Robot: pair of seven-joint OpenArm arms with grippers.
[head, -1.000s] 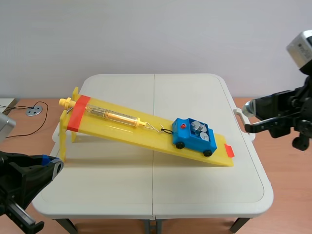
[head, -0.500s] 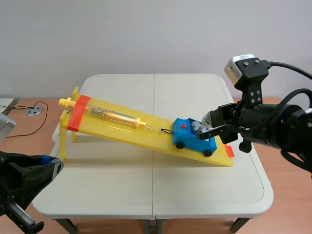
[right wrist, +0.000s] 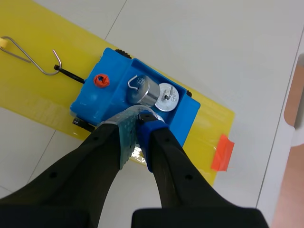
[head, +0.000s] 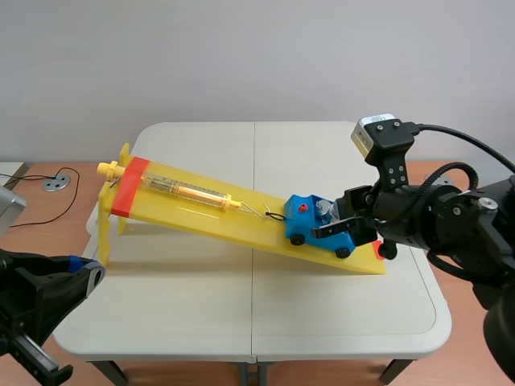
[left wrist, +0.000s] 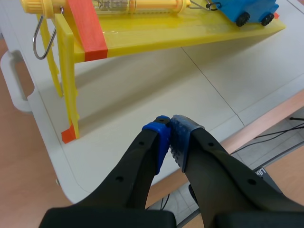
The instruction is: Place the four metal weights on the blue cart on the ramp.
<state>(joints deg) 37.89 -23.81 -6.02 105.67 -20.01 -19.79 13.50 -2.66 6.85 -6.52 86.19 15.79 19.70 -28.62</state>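
Directly beneath right gripper (right wrist: 138, 119), blue cart (right wrist: 102, 97).

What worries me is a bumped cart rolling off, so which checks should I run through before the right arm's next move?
1. Blue cart sits on the yellow ramp, near its low end: ok.
2. Right claw is directly over the cart's tray: ok.
3. Right claw's grip: shut on nothing: ok.
4. All weights in the tray: two weights are visible; anything under the claw is hidden: cannot tell.
5. Left claw is shut, empty, above the table, clear of the ramp: ok.
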